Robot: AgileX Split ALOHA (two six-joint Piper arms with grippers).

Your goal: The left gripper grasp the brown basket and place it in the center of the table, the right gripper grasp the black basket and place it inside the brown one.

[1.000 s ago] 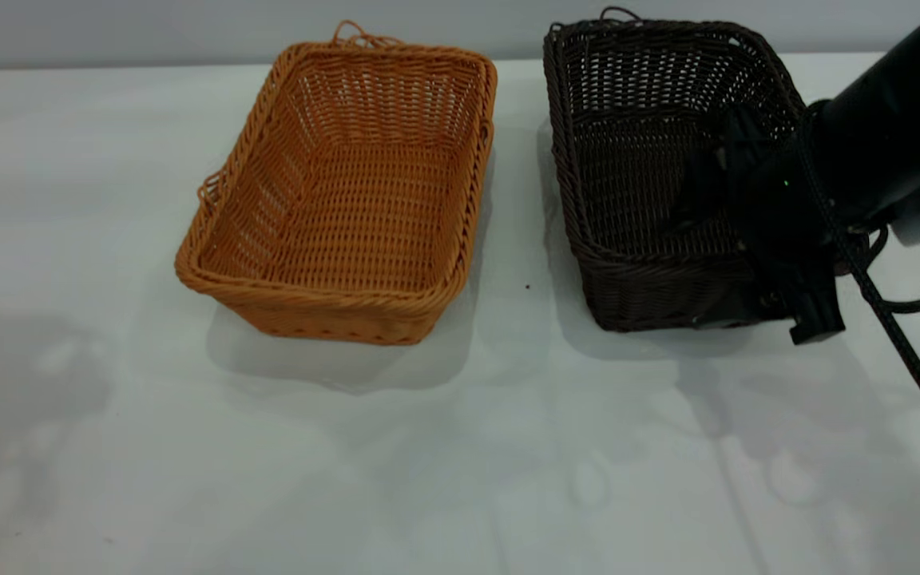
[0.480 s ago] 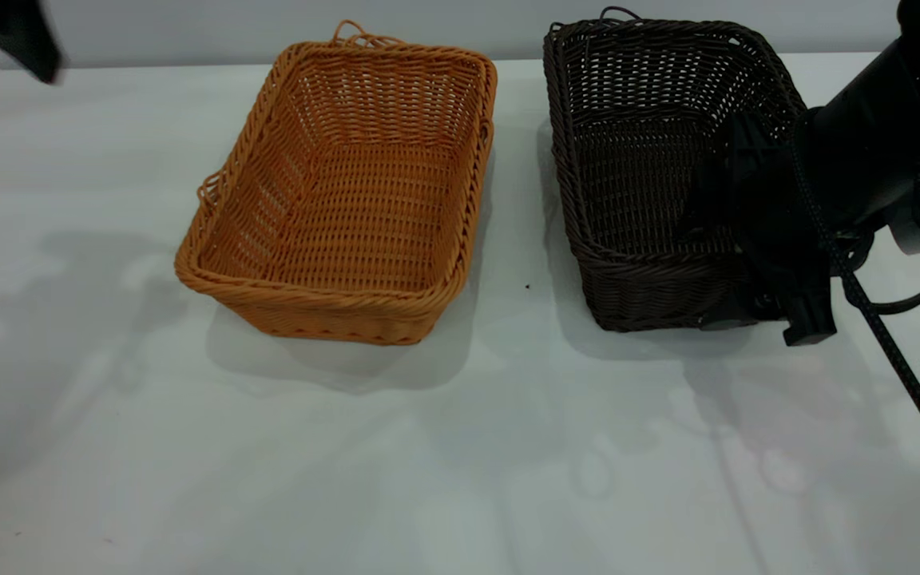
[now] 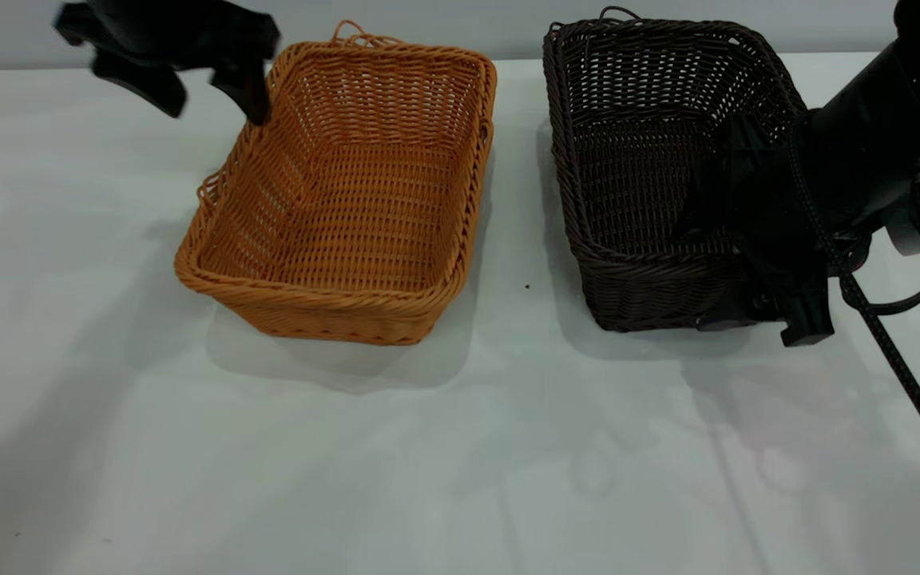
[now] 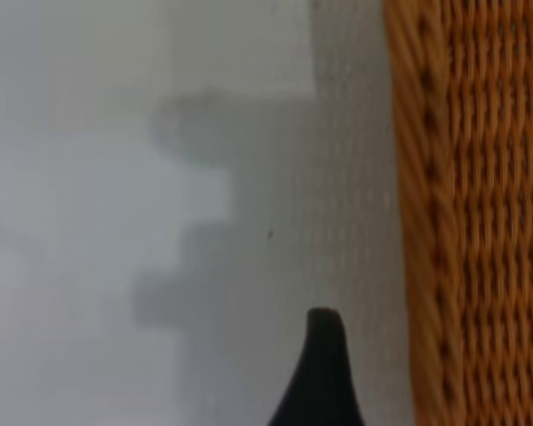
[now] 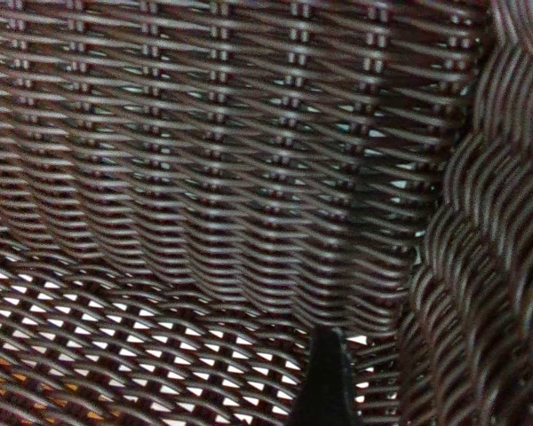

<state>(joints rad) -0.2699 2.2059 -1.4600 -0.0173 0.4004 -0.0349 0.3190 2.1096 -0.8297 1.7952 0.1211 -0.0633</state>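
Overhead, the left gripper [image 3: 208, 88] hangs above the desk [image 3: 69, 319] by the far-left corner of the brown basket [image 3: 348, 192]; its jaws stand apart, empty, touching nothing; one fingertip [image 4: 322, 333] shows beside the basket's braided rim [image 4: 417, 222] in the left wrist view. Brown basket sits left of centre on the desk, upright. Black basket [image 3: 652, 160] sits just beside it to the right, apart, upright. Right gripper [image 3: 763, 295] straddles the black basket's near right corner, one finger inside [image 5: 324, 373], one outside; whether the jaws clamp the wall cannot be told.
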